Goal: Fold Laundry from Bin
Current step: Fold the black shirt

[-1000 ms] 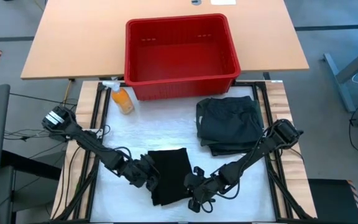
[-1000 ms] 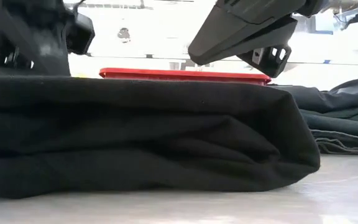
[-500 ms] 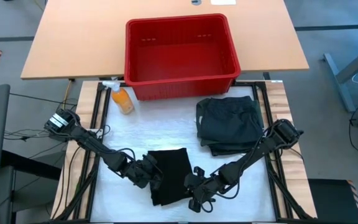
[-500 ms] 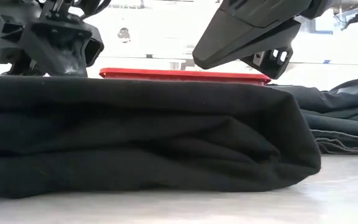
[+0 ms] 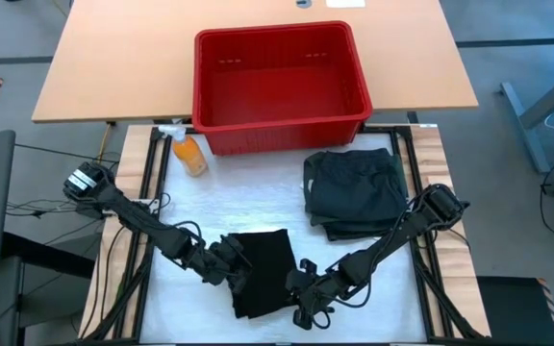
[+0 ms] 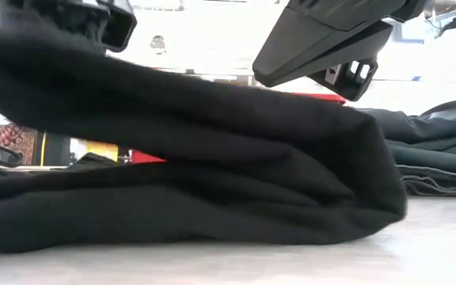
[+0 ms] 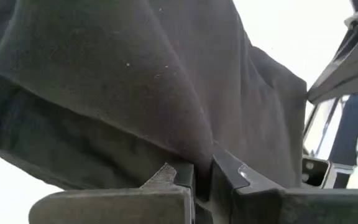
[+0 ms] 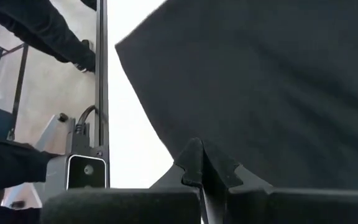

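Observation:
A black cloth, folded in layers, lies on the white mat near the table's front edge. My left gripper is at its left edge, shut on its upper layer, which rises toward the left in the low view. At the cloth's near right corner my right gripper is shut, with its fingertips at the cloth's edge. The red bin stands at the far side of the table. Its inside shows no laundry. My left gripper pinches a fold of the cloth's upper layer between its two fingers at the cloth's left edge, slanting down from the table's left. That side is lifted and the layer slopes down to the right, while the lower layers lie on the mat. My right gripper has its shut fingertips at the cloth's edge; I cannot tell whether they touch it.
A pile of folded dark garments lies on the mat's right half, in front of the bin. An orange spray bottle lies at the bin's near left corner. Dark frame rails run along both sides of the mat.
My left gripper has shut on the cloth's left edge and gone up. The upper layer's left side is lifted clear of the layers below, while its right side and the lower layers have stayed on the mat.

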Robot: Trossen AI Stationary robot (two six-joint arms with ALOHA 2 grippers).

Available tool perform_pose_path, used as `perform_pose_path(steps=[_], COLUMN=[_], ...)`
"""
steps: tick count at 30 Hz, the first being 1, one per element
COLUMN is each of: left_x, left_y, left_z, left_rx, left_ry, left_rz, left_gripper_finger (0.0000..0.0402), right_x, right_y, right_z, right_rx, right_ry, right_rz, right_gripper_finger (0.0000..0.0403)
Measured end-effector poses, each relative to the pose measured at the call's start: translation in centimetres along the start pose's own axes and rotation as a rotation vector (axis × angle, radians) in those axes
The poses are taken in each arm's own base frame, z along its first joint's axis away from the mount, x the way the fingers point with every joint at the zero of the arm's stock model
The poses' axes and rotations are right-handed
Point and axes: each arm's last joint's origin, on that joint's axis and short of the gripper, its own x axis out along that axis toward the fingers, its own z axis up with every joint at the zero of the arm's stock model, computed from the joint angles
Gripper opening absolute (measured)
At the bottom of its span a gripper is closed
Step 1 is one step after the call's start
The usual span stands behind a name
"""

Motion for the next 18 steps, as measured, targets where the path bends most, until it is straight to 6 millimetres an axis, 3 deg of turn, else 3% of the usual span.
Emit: perform_pose_path(steps=[12,18], left_x=[-3.9,-5.0], left_y=[-0.4,2.4], left_z=[2.6,1.9], left_rx=[0.075,0.094], left_ry=[0.059,0.199], left_rz=[-0.009,0.244], left_gripper_finger=[0.0003,0.0002], right_x=[0.0,0.0], right_y=[0.1,0.4], right_z=[0.2,0.9], right_rx=[0.005,-0.002], right_ry=[-0.015,-0.074], right_rz=[0.015,0.055], right_gripper_finger=[0.0021,0.0021])
